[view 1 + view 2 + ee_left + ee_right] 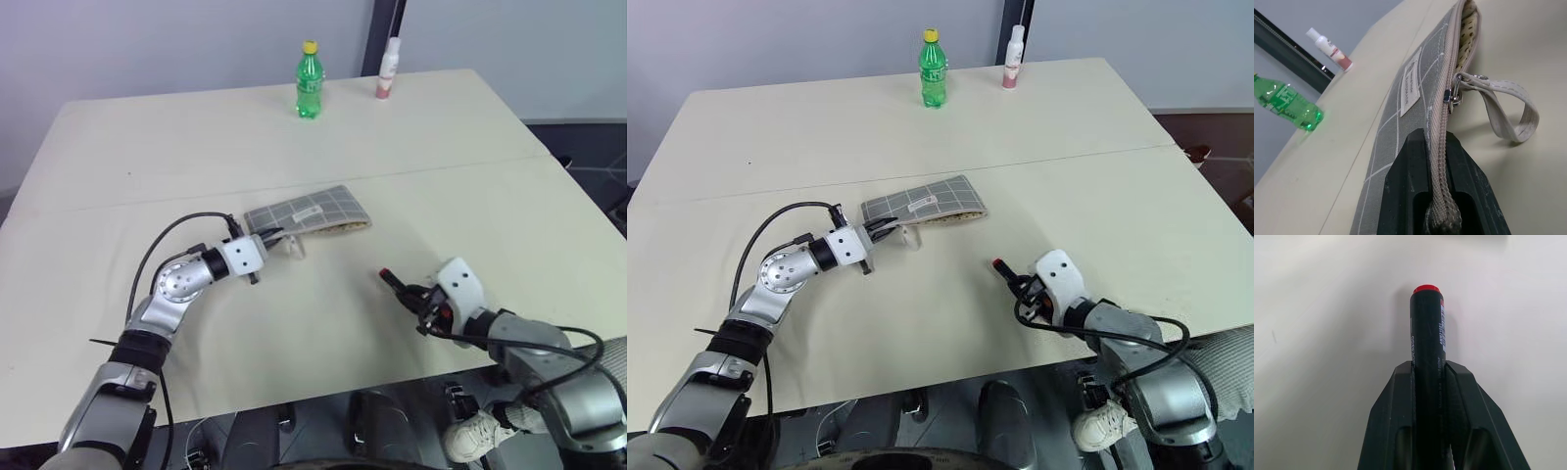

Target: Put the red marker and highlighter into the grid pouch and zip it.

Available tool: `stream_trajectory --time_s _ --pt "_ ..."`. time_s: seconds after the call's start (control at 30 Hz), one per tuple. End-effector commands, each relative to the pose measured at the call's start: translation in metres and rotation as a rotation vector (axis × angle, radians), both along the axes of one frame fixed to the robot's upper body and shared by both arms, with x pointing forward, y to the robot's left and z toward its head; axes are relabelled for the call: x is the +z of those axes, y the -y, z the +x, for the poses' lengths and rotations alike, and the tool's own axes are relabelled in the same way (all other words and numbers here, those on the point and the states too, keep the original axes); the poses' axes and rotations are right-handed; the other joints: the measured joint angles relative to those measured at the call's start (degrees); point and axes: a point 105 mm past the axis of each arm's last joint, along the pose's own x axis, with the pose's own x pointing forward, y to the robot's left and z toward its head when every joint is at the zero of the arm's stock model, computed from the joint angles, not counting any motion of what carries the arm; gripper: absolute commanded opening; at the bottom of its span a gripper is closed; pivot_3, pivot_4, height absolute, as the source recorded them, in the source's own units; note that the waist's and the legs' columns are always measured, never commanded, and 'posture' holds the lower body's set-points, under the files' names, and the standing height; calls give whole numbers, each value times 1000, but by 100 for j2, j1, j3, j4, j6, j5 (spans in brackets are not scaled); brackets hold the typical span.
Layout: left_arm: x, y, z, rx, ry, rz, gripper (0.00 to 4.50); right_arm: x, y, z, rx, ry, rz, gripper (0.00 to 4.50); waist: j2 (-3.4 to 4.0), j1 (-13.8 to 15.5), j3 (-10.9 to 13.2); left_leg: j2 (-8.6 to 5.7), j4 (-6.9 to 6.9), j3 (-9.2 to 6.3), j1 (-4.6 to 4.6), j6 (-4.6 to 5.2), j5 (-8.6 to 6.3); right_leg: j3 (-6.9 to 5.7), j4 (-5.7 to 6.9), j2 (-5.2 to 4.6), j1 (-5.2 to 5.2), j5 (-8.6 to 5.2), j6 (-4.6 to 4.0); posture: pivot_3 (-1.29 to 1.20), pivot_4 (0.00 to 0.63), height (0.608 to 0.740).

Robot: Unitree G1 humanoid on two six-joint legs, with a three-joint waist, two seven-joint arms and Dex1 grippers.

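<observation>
The grid pouch (309, 214) sits tilted in the middle of the table. Its far end gapes open onto a dotted lining (1469, 29). My left gripper (266, 237) is shut on the pouch's near end, pinching the zipper seam (1436, 147). The metal pull (1452, 95) and a beige wrist strap (1511, 98) sit just beyond its fingers. The red marker (1427, 338), black with a red end, is clamped lengthwise in my right gripper (416, 297), low over the table near the front right. Its red tip (385, 273) points toward the pouch. The highlighter is out of view.
A green bottle with a yellow cap (310, 80) and a small white and pink bottle (389, 69) stand at the table's far edge. A seam (470, 164) crosses the cream table behind the pouch. The table's front edge runs just below both arms.
</observation>
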Motion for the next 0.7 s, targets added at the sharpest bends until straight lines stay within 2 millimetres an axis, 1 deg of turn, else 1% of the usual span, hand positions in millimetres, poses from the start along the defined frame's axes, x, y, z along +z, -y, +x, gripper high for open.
stream_trajectory --time_s 0.03,0.23,0.4,0.47,0.53,0.6,0.7 --pt "15 10 -5 -56 49 -28 0 12 -4 13 60 128 -118 290 -3 7 1 0 0 1 0 0 0 0 0 0 0 0 0 0 150 740" --pt "23 23 -13 -126 50 -59 0 24 -14 35 127 224 -193 290 -3 -5 2 0 11 1 -1 1 1 -2 2 0 3 6 10 0 150 740" --pt "34 38 -23 -200 41 -97 0 24 -30 49 178 276 -240 290 -3 -5 2 7 44 1 -2 6 -3 -3 14 4 11 12 20 0 150 740" --pt "38 47 -28 -245 53 -48 0 35 -40 57 189 328 -224 290 -3 -12 2 7 49 1 -2 6 -3 -3 14 3 12 16 20 0 150 740" --pt "46 53 -29 -262 56 -43 0 43 -51 61 236 390 -252 290 -1 -14 3 8 51 5 -3 6 -2 -3 14 2 11 24 22 0 150 740" --pt "50 58 -29 -276 53 -43 0 43 -61 62 299 427 -288 290 -2 0 3 8 54 6 -3 6 -3 -3 14 2 12 25 23 0 150 740" --pt "51 63 -30 -297 36 -39 0 44 -76 62 393 502 -353 290 -2 -5 2 8 54 9 -3 6 -3 -4 13 1 11 25 23 0 150 740"
